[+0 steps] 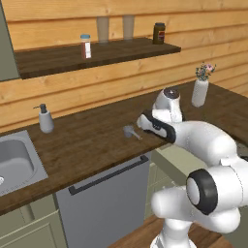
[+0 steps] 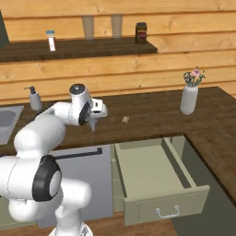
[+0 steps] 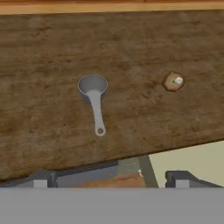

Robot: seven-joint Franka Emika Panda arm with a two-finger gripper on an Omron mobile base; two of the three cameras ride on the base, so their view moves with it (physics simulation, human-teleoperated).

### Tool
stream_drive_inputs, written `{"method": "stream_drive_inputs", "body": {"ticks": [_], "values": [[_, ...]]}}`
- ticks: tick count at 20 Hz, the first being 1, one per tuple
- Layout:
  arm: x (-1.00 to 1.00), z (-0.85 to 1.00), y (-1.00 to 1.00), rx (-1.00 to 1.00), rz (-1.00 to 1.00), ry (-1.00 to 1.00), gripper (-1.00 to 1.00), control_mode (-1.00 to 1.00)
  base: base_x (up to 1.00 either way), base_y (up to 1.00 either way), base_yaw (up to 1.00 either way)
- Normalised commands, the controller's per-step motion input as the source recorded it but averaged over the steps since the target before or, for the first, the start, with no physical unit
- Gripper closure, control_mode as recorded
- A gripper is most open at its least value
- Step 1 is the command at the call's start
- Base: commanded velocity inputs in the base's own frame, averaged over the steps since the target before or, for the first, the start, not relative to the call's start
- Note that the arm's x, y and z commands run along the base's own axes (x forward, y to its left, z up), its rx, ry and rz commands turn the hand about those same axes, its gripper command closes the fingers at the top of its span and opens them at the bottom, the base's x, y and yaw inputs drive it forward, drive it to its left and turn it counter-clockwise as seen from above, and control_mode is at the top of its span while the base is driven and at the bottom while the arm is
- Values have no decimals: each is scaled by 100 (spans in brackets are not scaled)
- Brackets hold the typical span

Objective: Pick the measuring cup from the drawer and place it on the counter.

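While the arm leans over the worktop, the measuring cup (image 3: 92,85) sits upright on the counter (image 3: 39,65), just left of centre in the hand view, its thin handle pointing down the frame toward the counter's front edge. A small tan lump (image 3: 173,81) lies well apart to its right. At the bottom of that view the gripper (image 3: 111,178) has its fingertips (image 3: 40,178) spread wide, above the cup and clear of it, holding nothing. In the right base view the drawer (image 2: 156,184) stands pulled out at lower right, its cream inside bare. A white vase (image 2: 188,99) stands at the right.
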Motion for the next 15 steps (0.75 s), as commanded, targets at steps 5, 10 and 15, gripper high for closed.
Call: {"method": "stream_drive_inputs", "body": {"ticks": [5, 10, 15], "values": [[-74, 100, -97, 34, -4, -37, -100, -100, 0, 0, 0], [-52, 100, -53, 21, -4, -24, -100, -100, 0, 0, 0], [-16, 100, 11, 4, -7, -31, -100, -100, 0, 0, 0]]}}
